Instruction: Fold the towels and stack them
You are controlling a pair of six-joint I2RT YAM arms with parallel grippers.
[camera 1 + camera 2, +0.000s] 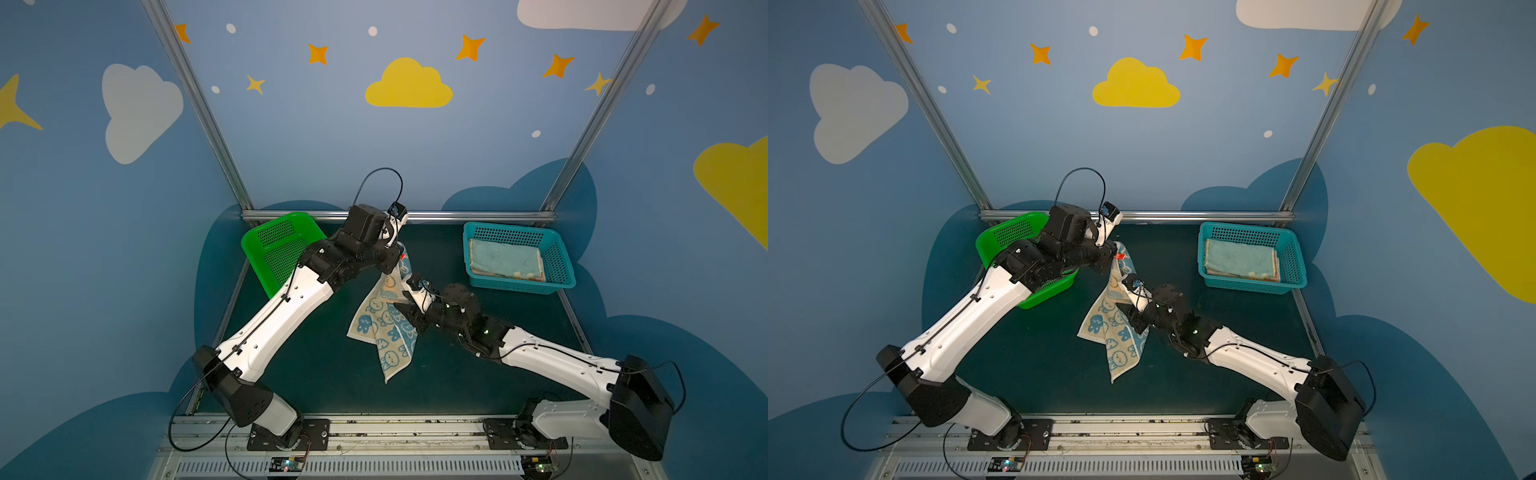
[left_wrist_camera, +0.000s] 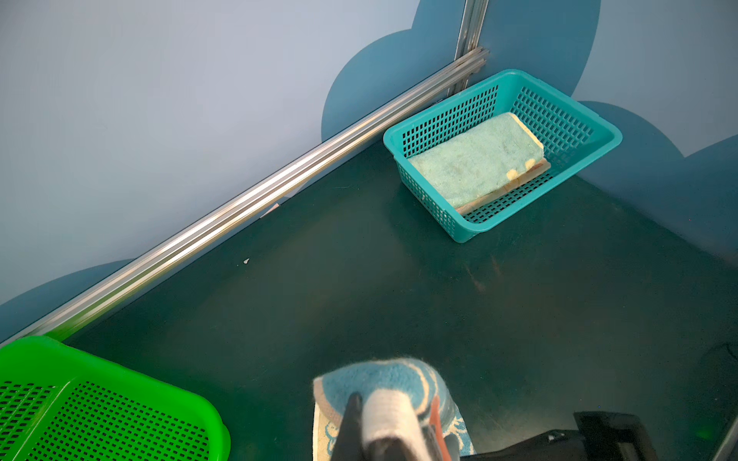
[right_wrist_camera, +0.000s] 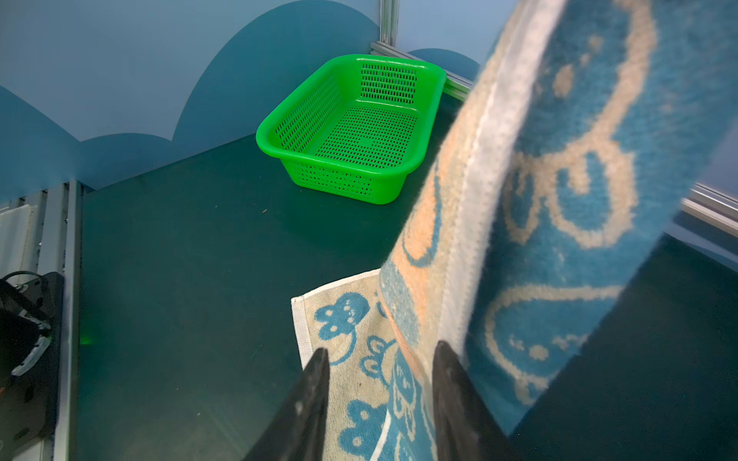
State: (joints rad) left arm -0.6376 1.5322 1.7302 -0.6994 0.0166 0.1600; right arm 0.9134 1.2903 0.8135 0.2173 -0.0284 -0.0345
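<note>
A blue and pale yellow towel (image 1: 382, 328) (image 1: 1113, 332) with rabbit prints hangs from my left gripper (image 1: 400, 254) (image 2: 393, 399), which is shut on its upper corner above the mat. The towel's lower part trails onto the mat. In the left wrist view the towel (image 2: 383, 379) bunches over the closed fingertips. My right gripper (image 1: 404, 309) (image 3: 381, 353) is at the hanging towel's right edge. Its jaws stand apart, with a fold of towel (image 3: 559, 199) between and beside them, not pinched. Folded towels (image 1: 505, 257) (image 1: 1239, 257) (image 2: 475, 159), light blue on top, lie stacked in the teal basket.
The teal basket (image 1: 519, 237) (image 1: 1246, 228) (image 2: 599, 127) stands at the back right. A green basket (image 1: 274, 241) (image 1: 1005, 232) (image 2: 100, 399) (image 3: 351, 131) with nothing in it sits at the back left, partly under my left arm. A metal rail (image 1: 457, 215) borders the back.
</note>
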